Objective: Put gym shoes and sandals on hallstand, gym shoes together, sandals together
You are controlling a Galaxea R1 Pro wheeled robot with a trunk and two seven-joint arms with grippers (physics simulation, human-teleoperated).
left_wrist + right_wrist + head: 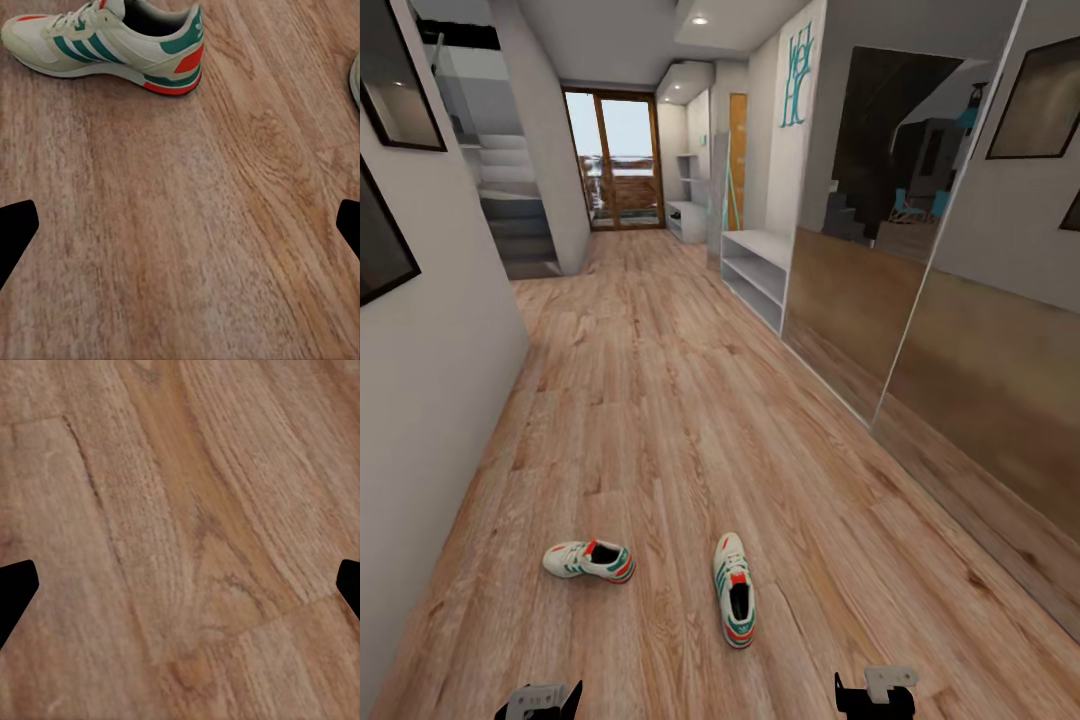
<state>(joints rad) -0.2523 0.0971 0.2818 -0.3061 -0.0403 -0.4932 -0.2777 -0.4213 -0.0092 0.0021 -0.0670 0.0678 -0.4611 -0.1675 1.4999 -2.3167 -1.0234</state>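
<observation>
While both grippers hang spread and empty, left gripper [180, 225] and right gripper [180, 585], two gym shoes lie on the floor [660, 400]: one [590, 560] at eleven o'clock, one [735, 590] at one. Light, soft-sided; the stiffer heel collar looks the best hold. Rack [755, 265] waits far ahead.

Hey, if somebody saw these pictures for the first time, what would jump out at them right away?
Two cream gym shoes with green stripes and red heels on the corridor floor: the left gym shoe lies crosswise, the right gym shoe points up the corridor, apart from it. Farther along the right wall stands the pale hallstand, its shelves bare. Both grippers, left gripper and right gripper, hang open over the planks.
</observation>
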